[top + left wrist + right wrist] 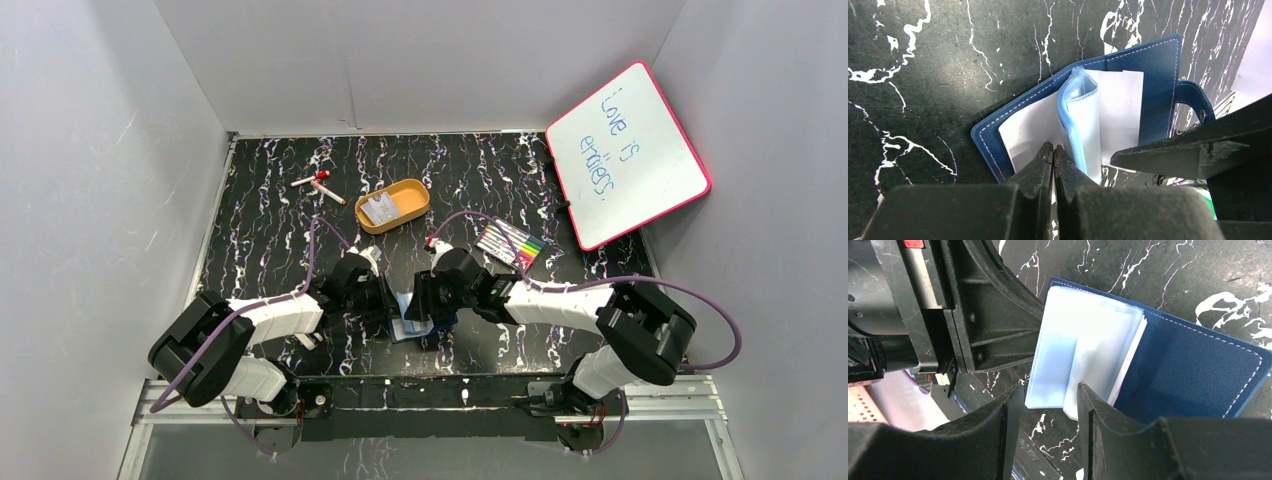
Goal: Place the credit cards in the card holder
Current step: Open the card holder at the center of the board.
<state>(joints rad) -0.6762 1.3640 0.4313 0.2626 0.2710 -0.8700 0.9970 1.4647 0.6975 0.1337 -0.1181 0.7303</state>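
Note:
The card holder lies open on the black marbled table, a navy wallet with pale blue clear sleeves standing up from its spine. It also shows in the right wrist view and between both arms in the top view. My left gripper is shut, its tips pressed on the wallet's pale inner page at the near edge. My right gripper is open and empty, its fingers straddling the near edge of the sleeves. Pale credit cards lie in the orange tray.
The orange oval tray sits behind the wallet. A striped marker pack lies to its right, a red-capped pen to its left. A pink-framed whiteboard leans at the back right. Grey walls enclose the table.

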